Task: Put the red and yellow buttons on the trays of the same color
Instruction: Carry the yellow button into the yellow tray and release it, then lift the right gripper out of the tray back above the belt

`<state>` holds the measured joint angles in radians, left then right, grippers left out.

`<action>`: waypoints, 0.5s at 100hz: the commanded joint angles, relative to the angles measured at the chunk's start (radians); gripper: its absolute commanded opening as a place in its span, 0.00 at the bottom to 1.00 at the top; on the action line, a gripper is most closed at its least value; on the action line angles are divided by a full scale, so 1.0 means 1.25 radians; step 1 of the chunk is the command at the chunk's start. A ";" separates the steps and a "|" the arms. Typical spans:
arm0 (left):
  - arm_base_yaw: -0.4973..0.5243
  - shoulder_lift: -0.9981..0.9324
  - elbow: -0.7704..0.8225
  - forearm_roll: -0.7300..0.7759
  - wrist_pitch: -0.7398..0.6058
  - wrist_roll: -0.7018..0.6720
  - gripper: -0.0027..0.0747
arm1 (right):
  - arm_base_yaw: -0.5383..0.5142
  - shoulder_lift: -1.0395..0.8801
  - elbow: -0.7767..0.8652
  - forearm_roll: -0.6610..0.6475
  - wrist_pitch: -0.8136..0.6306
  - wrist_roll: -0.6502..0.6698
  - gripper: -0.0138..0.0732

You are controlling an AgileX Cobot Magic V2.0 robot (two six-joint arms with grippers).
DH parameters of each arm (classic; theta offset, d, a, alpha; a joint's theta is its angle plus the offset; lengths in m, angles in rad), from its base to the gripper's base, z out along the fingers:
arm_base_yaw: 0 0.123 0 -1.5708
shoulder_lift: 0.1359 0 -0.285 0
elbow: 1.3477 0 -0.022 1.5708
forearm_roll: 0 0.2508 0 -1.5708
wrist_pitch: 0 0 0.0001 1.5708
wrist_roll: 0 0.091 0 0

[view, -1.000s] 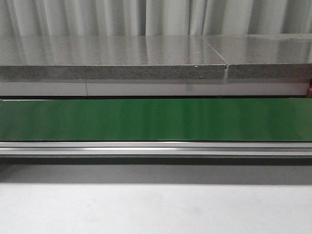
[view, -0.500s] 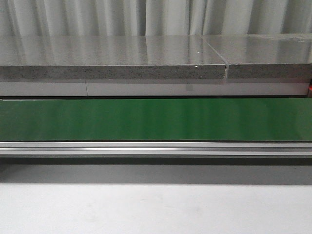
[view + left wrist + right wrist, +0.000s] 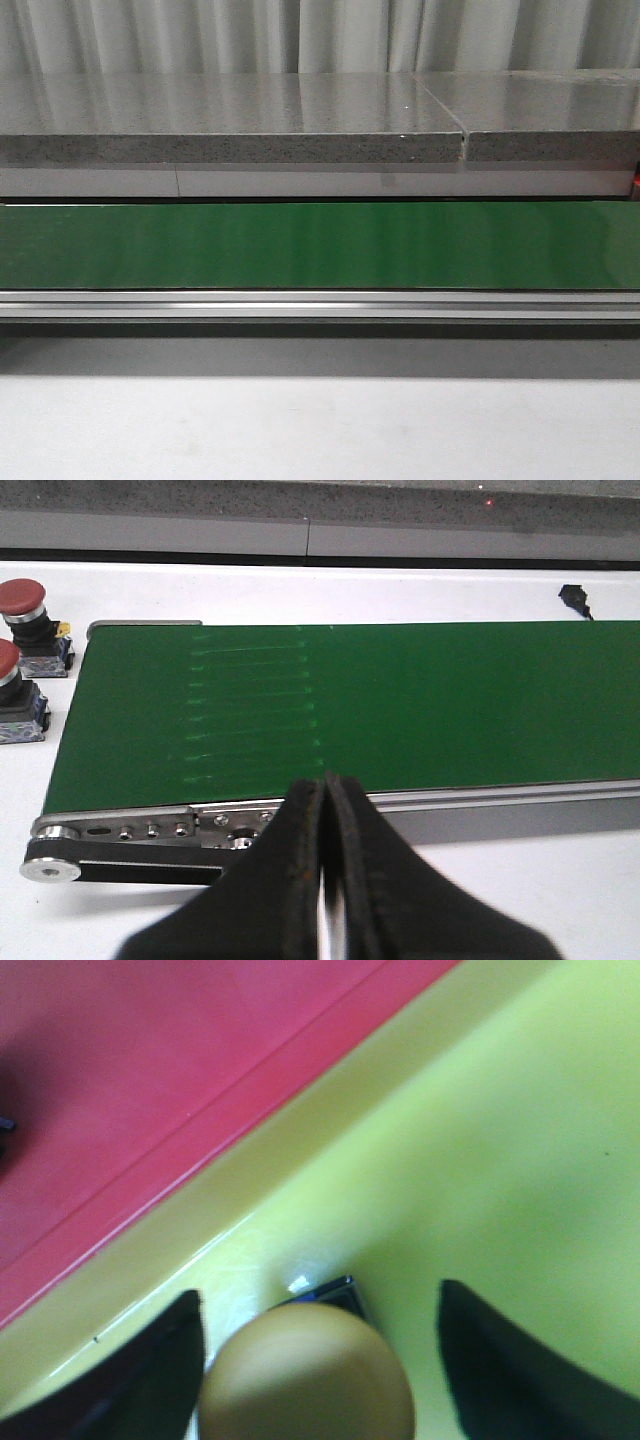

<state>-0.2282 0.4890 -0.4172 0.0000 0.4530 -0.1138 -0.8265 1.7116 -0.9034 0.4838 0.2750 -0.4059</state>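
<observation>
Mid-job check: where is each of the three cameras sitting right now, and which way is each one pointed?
Front view: faces forward over the white table at the green conveyor belt; no arm shows.
Left wrist view: looks across that belt, two red buttons at its end; the left gripper is shut.
Right wrist view: close above the yellow tray beside the red tray; the right gripper is open around a yellow button.
Shared: front and left wrist views show the belt.
</observation>
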 commanded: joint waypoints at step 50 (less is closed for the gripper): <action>-0.005 0.002 -0.022 -0.006 -0.058 -0.005 0.01 | 0.107 -0.244 -0.024 0.069 -0.083 -0.020 0.89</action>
<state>-0.2282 0.4890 -0.4172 0.0000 0.4530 -0.1138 -0.7385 1.5117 -0.9034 0.5541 0.2291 -0.4059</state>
